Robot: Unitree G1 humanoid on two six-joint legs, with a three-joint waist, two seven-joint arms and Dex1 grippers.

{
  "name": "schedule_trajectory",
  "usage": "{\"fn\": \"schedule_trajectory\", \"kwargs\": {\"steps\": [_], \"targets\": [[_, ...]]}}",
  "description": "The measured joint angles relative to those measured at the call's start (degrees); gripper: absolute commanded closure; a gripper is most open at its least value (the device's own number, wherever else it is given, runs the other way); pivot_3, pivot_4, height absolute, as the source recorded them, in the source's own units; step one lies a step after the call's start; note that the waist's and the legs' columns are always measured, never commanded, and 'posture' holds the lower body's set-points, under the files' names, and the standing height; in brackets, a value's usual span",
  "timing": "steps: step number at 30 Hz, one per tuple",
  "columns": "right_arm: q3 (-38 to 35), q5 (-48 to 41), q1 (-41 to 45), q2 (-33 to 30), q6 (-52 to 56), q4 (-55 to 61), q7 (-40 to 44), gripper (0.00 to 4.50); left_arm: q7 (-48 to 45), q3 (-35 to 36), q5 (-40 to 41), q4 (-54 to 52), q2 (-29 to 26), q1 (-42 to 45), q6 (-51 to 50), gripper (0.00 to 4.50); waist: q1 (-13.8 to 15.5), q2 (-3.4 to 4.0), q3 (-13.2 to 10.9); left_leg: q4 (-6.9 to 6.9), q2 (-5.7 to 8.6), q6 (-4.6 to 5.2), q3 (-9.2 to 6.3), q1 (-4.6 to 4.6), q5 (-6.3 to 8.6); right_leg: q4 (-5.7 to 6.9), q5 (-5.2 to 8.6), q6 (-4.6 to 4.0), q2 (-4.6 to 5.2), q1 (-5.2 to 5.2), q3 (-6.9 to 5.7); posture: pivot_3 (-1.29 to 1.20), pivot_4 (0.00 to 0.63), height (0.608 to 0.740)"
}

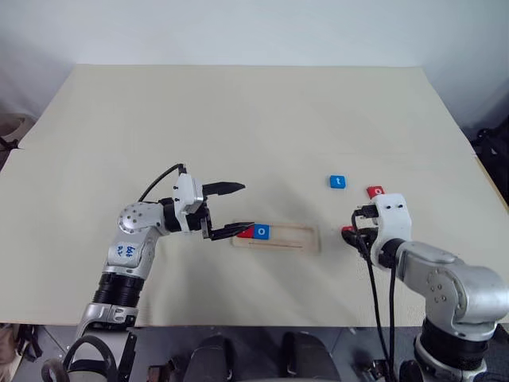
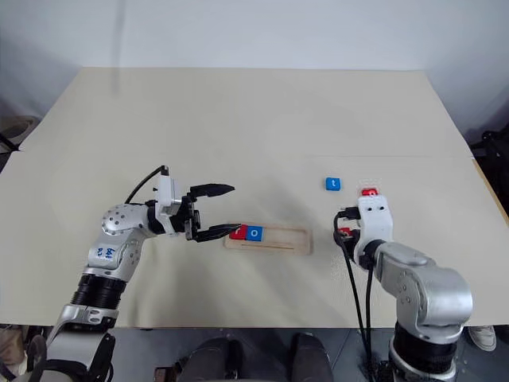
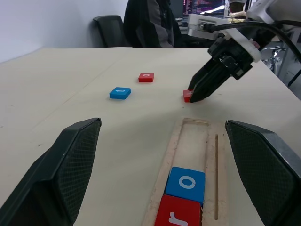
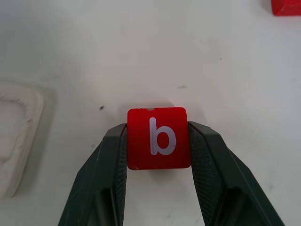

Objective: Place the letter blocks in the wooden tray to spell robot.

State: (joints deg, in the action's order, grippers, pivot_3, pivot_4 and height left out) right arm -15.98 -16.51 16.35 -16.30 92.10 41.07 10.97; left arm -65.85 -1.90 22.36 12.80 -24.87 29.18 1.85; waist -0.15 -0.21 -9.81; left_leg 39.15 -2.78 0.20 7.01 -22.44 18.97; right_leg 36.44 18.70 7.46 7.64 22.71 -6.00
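The flat red rounded-square block with a white b [image 4: 158,138] sits pinched between the right gripper's [image 4: 158,155] black fingers, just right of the long pale wooden tray [image 1: 296,238]. The tray's left end holds a red r block [image 3: 178,214] and a blue o block [image 3: 186,183] (touching). The left gripper [image 1: 233,209] hangs open there. Farther off lie a blue t block [image 1: 338,182] and a red o block [image 1: 375,192], half hidden by the right wrist.

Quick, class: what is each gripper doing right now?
Left gripper: open, holding nothing, beside the pale wooden tray.
Right gripper: closed on the red square letter block marked b.
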Motion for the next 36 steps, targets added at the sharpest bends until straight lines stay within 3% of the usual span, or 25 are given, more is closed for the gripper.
{"fn": "schedule_trajectory", "kwargs": {"steps": [1,2,9,15,19,24,29,36], "targets": [[0.2,0.0,-0.4,0.1,0.1,0.6,-0.1,3.04,-0.2,0.0,-0.1,0.5,0.0,0.1,0.1,0.00,0.0,0.00,0.0,0.00,-0.01,0.00,0.00,0.01,0.00,0.01,0.00,0.00,-0.02,0.00,-0.01,0.00,0.150,0.740],[0.8,0.1,-0.8,-0.1,0.0,1.2,-0.2,2.26,-0.3,0.0,-0.1,1.1,0.0,0.2,0.1,0.00,0.0,0.00,0.0,-0.01,-0.01,0.00,0.00,0.01,0.00,0.01,0.00,0.00,-0.03,0.00,-0.01,0.00,0.150,0.740],[1.7,-1.3,0.5,-3.7,-0.8,-0.8,3.0,0.02,-0.4,0.1,-0.2,1.4,0.0,1.0,0.2,0.00,0.0,-0.01,0.0,0.00,0.00,0.00,-0.08,0.01,0.00,-0.01,0.00,0.00,-0.01,-0.01,0.00,0.00,0.150,0.740],[-2.9,-6.0,-1.9,-17.1,-10.9,-5.6,15.3,0.02,0.0,0.8,-0.2,0.9,-0.4,-0.4,0.2,0.00,0.1,-0.03,0.0,-0.05,0.00,0.04,-0.08,0.02,0.02,-0.14,0.00,0.00,-0.01,-0.07,-0.03,0.00,0.150,0.740],[-6.7,-10.5,-15.2,-24.4,-40.8,-12.9,42.3,0.02,-0.2,1.0,-0.1,-1.2,-1.5,-2.1,0.0,0.00,0.3,-0.11,-0.1,-0.15,0.02,0.05,0.00,0.05,0.03,-0.49,-0.07,0.12,-0.06,-0.30,-0.16,0.00,0.150,0.740],[-8.0,-9.0,-17.8,-26.6,-66.7,-29.0,56.8,0.02,-1.7,1.0,0.3,-5.7,-3.7,-4.8,-1.0,0.00,-0.1,-0.24,-0.1,-0.05,0.02,0.09,0.05,0.24,0.04,-0.46,-0.16,0.17,-0.05,-0.38,-0.01,0.00,0.150,0.740],[-8.0,-5.3,-15.9,-30.3,-85.4,-48.3,64.7,0.02,-2.9,0.9,0.4,-9.0,-6.5,-9.1,-2.6,0.00,0.1,-0.22,-0.1,0.00,0.02,0.09,0.08,0.24,0.04,-0.45,-0.16,0.17,-0.03,-0.37,0.01,0.00,0.150,0.740],[-0.4,-2.1,-7.1,-34.6,-93.1,-59.8,70.8,0.02,-0.4,1.3,1.1,-13.1,-6.6,-10.7,-5.7,0.00,-0.1,-0.20,-0.1,0.05,-0.04,0.08,0.01,0.27,0.03,-0.42,-0.16,0.16,-0.02,-0.36,0.03,0.00,0.150,0.740]]}}
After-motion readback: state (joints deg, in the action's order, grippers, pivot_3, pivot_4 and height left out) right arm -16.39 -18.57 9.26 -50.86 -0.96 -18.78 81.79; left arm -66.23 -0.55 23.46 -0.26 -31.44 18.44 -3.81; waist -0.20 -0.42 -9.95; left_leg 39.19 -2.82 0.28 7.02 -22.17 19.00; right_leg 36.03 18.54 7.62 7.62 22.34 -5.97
